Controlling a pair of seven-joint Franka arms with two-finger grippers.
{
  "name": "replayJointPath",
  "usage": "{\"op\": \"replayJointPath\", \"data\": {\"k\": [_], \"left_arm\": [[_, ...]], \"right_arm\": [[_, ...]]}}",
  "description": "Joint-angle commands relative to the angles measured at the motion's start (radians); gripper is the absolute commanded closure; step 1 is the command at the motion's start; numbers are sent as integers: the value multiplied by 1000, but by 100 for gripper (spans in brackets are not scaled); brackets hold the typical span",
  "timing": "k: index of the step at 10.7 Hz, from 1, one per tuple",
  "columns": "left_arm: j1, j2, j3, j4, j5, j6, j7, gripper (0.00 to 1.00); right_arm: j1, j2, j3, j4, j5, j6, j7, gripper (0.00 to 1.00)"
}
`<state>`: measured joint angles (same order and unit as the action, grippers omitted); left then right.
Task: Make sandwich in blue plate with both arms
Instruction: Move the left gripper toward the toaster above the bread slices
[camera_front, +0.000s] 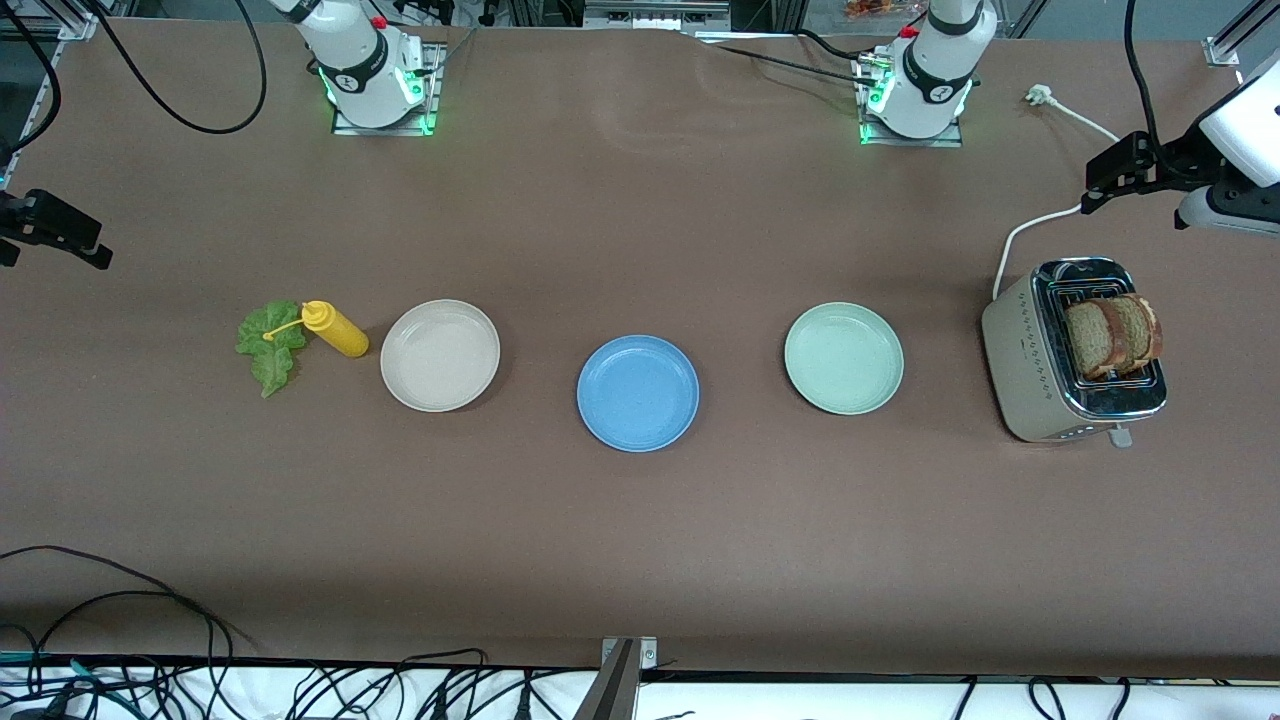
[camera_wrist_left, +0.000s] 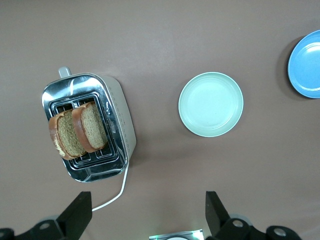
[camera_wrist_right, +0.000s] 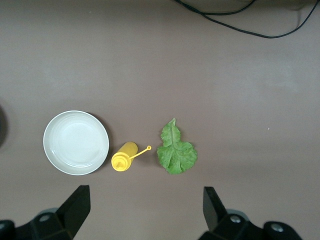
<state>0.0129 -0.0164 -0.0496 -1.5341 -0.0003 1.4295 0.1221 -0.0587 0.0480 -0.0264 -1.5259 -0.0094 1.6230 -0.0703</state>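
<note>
Sitting bare near the middle of the brown table (camera_front: 640, 220), the blue plate (camera_front: 638, 392) lay between a beige-white plate (camera_front: 440, 355) toward the right arm's end and a pale green plate (camera_front: 844, 358) toward the left arm's end, well apart from both and a little nearer the front camera. No sandwich had been built: two brown bread slices (camera_front: 1112, 335) stood upright in the slots of a silver toaster (camera_front: 1030, 370) at the left arm's end, its white cord (camera_front: 1030, 225) trailing toward the bases. A green lettuce leaf (camera_front: 270, 345) lay flat at the right arm's end, close to a yellow squeeze bottle (camera_front: 336, 328) standing upright just beside the beige-white plate. The left gripper (camera_wrist_left: 145, 212) hung in the air above the table near the toaster, fingers spread wide and holding nothing. The right gripper (camera_wrist_right: 145, 212) hung over the table's right-arm end, fingers likewise apart and empty. Black cables (camera_front: 150, 620) looped along the table's near edge, and green lights glowed at both arm bases.
</note>
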Motion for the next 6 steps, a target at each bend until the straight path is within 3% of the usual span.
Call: {"op": "replayJointPath", "data": {"k": [1,6], "left_arm": [[-4,-2,-3,-8,16,5,-3,0],[-34,10,37,5,0,6,1,0]], "right_arm": [[-3,1,3,15,-8,-9,6,0],[-4,0,3,15,-9,-5,7,0]]}}
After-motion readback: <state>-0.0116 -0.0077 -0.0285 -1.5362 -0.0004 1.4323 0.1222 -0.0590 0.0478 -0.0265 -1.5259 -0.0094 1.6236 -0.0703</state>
